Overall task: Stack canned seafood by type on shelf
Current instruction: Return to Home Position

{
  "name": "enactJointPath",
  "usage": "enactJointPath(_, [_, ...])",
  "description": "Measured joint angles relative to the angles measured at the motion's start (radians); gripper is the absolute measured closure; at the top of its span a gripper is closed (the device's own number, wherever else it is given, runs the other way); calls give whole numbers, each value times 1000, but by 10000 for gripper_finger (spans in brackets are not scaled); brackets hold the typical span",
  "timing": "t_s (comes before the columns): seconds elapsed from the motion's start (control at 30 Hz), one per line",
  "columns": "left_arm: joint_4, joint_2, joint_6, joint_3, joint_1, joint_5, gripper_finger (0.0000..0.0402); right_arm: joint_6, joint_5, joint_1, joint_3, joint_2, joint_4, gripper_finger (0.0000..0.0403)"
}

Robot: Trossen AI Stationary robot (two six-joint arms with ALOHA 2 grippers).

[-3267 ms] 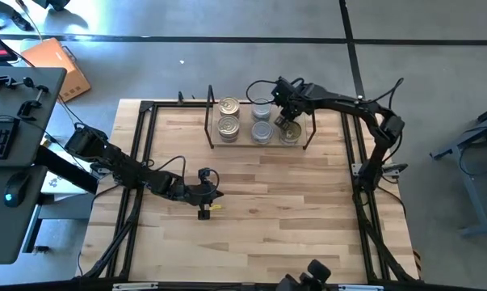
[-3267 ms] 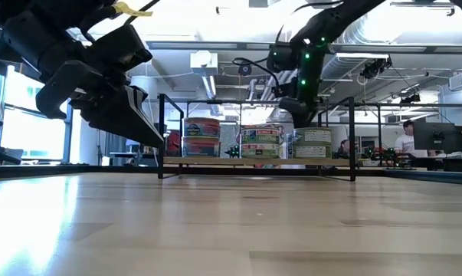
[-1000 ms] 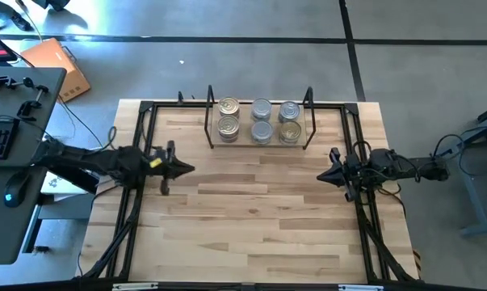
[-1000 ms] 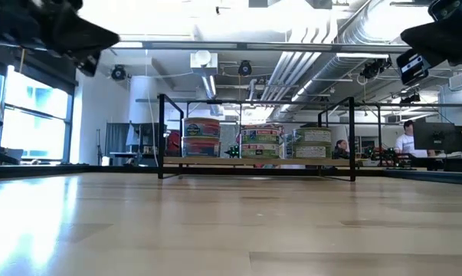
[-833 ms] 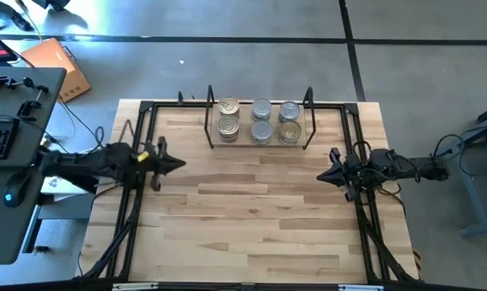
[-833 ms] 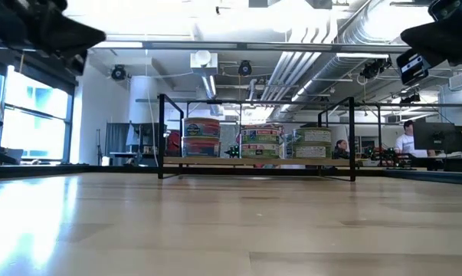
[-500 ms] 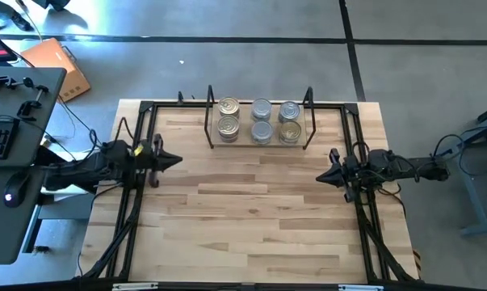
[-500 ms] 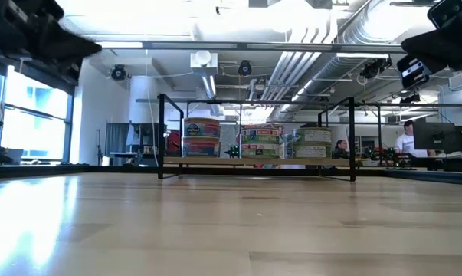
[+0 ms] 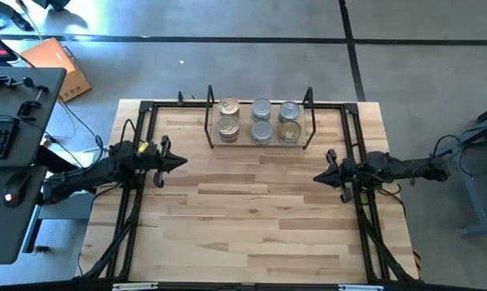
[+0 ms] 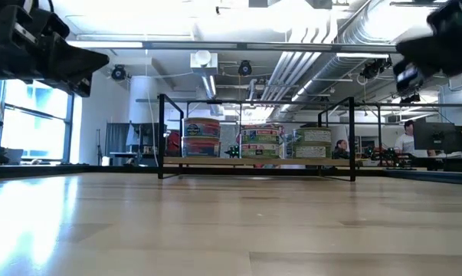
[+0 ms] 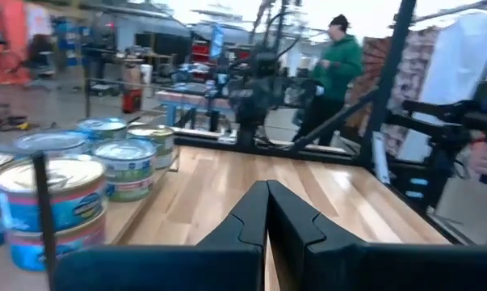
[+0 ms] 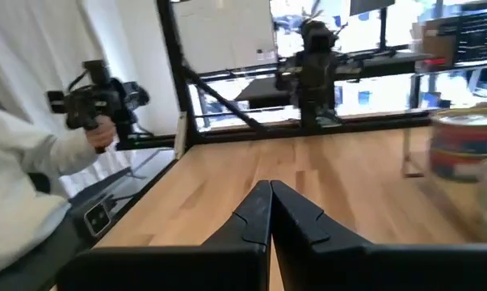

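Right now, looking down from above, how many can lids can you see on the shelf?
6 lids on the shelf: three in the high view's upper row, three in its lower row. They top stacks, so cans underneath are hidden.

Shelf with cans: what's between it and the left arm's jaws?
Nothing. In the high view, only bare table lies between the shelf and the shut jaws of the left gripper.

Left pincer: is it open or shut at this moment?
Shut. In the left wrist view, the left pincer shows its two dark fingers pressed together along one line, with nothing held between them.
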Motion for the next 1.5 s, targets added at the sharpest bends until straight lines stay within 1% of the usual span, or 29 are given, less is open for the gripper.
enactJointPath(0.03, [3,1,5,0,12,28,402,2,-11,0,-41,1,45,403])
enactJointPath(0.1, [5,2,6,0,35,57,401,-12,-8,1,-51,21,70,403])
enactJointPath(0.23, [5,1,4,0,49,40,402,-27,19,-6,-51,30,84,403])
enactJointPath(0.33, [7,-3,-9,0,6,26,401,-26,62,-7,-51,30,80,403])
enactJointPath(0.4, [8,-3,-7,0,-40,-28,401,-26,107,-7,-51,30,69,403])
enactJointPath(0.47, [-5,-3,5,0,-92,-112,401,-28,141,-7,-51,32,70,403])
enactJointPath(0.53, [-27,-3,31,0,-142,-178,401,-39,152,-7,-51,32,71,403])
enactJointPath(0.7, [-43,1,85,0,-219,-258,401,-61,152,-7,-51,32,71,403])
enactJointPath(0.87, [-44,20,137,0,-242,-262,402,-65,152,-7,-51,32,71,403])
enactJointPath(1.0, [-44,36,109,0,-242,-263,401,-98,150,-7,-51,32,71,403])
enactJointPath(1.5, [-44,38,105,0,-242,-262,401,-80,148,-7,-52,32,72,403])
